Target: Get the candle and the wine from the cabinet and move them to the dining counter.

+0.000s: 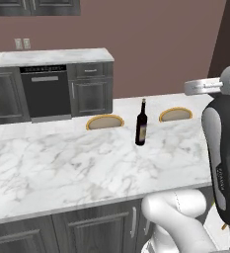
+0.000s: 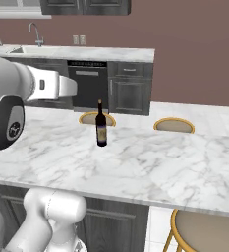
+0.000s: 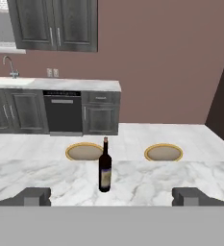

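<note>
1. The wine [image 1: 141, 123] stood upright on the dining bench [image 1: 62, 163], toward its far edge, with bare marble all round it and nothing touching it.
2. Just beyond that edge, two round wooden stools showed, the left stool [image 1: 104, 121] immediately left of the bottle and the right stool [image 1: 175, 114] well to its right.
3. In the hand view the fingers [image 3: 36, 197] were spread wide and held nothing, level with the near side of the bench and pointing toward the bottle, which stood between them but well apart from both.
4. By the look of it, the wine's half of the job was done and the candle's delivery remained.
5. The next move appeared to call for drawing the arm back from the bench and driving the base to the cabinet for the candle.
</note>
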Robot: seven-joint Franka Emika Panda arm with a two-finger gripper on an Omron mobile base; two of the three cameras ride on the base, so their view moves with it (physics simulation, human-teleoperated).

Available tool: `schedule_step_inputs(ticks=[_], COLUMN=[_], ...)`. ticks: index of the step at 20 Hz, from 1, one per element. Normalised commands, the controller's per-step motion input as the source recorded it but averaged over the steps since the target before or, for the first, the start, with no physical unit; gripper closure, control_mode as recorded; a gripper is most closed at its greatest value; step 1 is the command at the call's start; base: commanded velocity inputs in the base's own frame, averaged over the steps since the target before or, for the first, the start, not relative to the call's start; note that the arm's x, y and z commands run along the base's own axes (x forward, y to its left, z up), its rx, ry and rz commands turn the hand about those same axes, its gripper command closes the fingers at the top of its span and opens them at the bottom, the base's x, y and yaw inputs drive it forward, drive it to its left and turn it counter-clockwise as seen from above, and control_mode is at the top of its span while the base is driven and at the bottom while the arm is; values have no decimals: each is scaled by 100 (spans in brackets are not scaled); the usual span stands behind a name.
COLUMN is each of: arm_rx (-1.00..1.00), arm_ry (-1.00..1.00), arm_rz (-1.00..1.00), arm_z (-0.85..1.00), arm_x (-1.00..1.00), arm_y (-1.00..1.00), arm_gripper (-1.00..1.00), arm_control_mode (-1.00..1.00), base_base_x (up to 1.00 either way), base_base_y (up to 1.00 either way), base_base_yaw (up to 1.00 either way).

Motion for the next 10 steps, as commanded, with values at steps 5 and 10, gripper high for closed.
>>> schedule_step_inputs(ticks=[5,10], arm_rx=[3,0], arm_ry=[0,0], arm_rz=[9,4], arm_z=[0,0], arm_x=[-13,-11], arm_y=[1,13], arm_gripper=[-100,-100], arm_control_mode=[-100,-100], base_base_x=[0,0], base_base_y=[0,0], base_base_yaw=[0,0])
